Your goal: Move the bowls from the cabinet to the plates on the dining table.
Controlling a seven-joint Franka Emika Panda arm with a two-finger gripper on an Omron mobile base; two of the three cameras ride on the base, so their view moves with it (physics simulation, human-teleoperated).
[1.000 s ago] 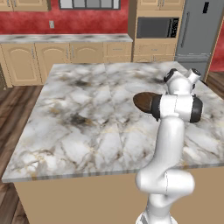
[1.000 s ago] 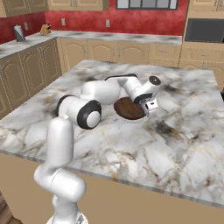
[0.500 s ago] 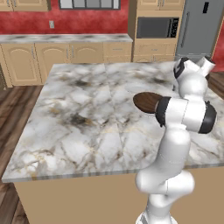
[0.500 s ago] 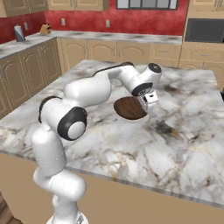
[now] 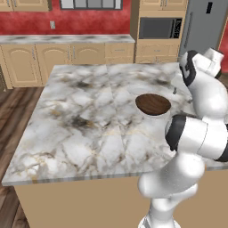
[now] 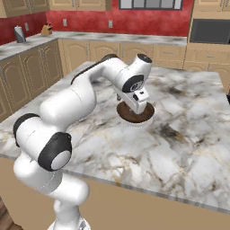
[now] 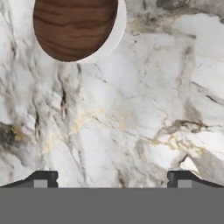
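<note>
In the left base view the white arm rises at the lower right, folds at a dark elbow and leans over the right edge of the large marble-topped dining table (image 5: 89,129). Its hand is turned away here, so the fingers cannot be judged from this side. A round, shallow, dark brown wood-grain bowl (image 5: 153,103) sits on a thin white plate (image 5: 156,115) on the right half of the tabletop, just left of the forearm. Behind the table run low tan arched-panel cabinets (image 5: 67,60) under a marble counter, a red wall, a built-in dark microwave (image 5: 160,28) and a grey refrigerator (image 5: 202,26).

In the right base view the arm arches from the lower left across the table, and the wrist hangs in front of the bowl, partly covering it. The gripper (image 6: 137,104) is raised above the table, off to the side of the bowl, and does not touch it.

In the hand view the two dark fingertips (image 7: 43,178) stand wide apart with only veined marble between them, grasping nothing. The bowl lies at the top left, clear of the fingers, with the plate's white rim showing along its right and lower edge.
</note>
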